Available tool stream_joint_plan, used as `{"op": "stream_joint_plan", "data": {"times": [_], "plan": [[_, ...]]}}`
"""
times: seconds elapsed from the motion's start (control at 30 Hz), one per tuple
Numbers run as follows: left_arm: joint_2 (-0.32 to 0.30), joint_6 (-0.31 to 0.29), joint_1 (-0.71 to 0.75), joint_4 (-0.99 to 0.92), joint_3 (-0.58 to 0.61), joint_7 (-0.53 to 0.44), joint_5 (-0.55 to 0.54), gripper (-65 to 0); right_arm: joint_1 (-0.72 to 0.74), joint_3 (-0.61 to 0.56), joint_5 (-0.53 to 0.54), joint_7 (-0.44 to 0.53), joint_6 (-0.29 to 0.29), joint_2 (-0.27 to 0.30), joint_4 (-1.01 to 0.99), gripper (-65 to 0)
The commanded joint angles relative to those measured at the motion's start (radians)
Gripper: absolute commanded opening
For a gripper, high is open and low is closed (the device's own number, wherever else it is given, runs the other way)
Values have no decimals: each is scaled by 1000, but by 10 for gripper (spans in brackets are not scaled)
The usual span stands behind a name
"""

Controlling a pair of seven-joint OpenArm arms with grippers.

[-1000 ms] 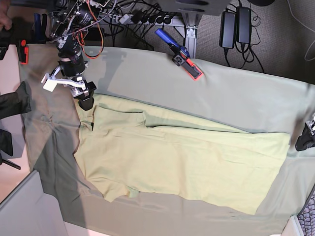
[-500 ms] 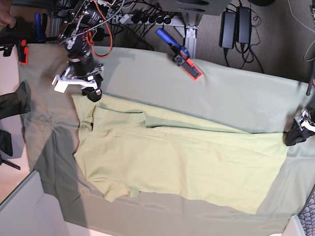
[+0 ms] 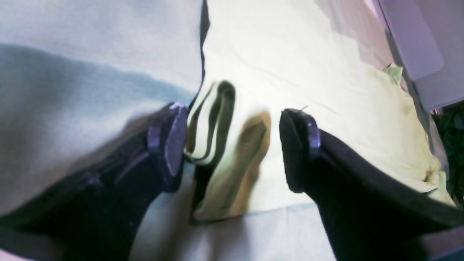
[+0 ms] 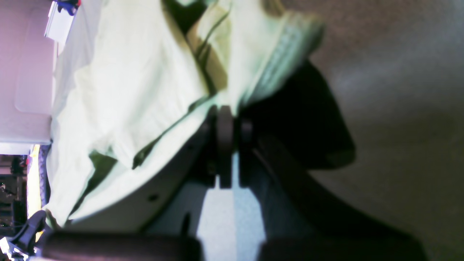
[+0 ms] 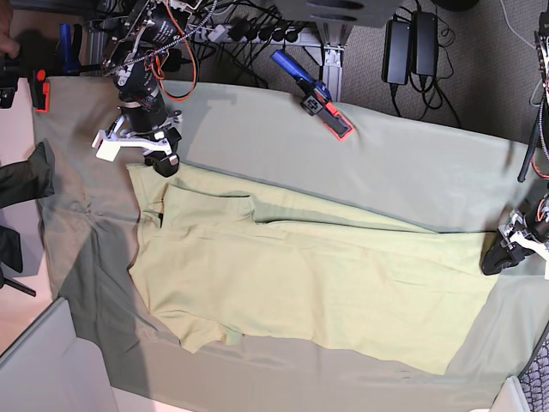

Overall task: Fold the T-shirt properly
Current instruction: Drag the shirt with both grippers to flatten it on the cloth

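The pale yellow-green T-shirt (image 5: 326, 283) lies flat, partly folded, across the middle of the grey-green table cloth (image 5: 412, 163). My right gripper (image 5: 163, 163) sits at the shirt's far left corner, near the collar. In the right wrist view its jaws (image 4: 226, 116) are shut with the T-shirt (image 4: 119, 94) pinched at their tips. My left gripper (image 5: 497, 257) rests at the shirt's right edge. In the left wrist view it (image 3: 232, 145) stands open, its fingers either side of a folded edge of the T-shirt (image 3: 297, 65).
A blue and red clamp (image 5: 313, 94) holds the cloth's back edge, and a red one (image 5: 39, 93) sits at the back left. A dark piece of hardware lies off the left side. A grey panel (image 5: 43, 369) fills the front left corner.
My right gripper has shifted slightly to the shirt's far left corner and shut on it. My left gripper has moved in from the right edge to the shirt's right side, still open.
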Motion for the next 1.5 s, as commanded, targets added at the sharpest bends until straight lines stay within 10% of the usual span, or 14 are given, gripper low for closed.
{"op": "stream_joint_plan", "data": {"times": [0.0, 0.4, 0.67, 1.47], "plan": [[-4, -6, -10, 7, 3, 31, 8, -221, 7, 0, 12, 11, 43, 6, 19, -650], [23, -6, -5, 20, 3, 183, -84, -235, 8, 0, 12, 11, 43, 6, 19, -650], [21, -6, -7, 42, 3, 180, -104, -650, 8, 0, 13, 11, 43, 6, 19, -650], [-49, -6, 82, 329, -29, 200, -24, -650, -54, 0, 103, -53, 87, 48, 58, -650]]}}
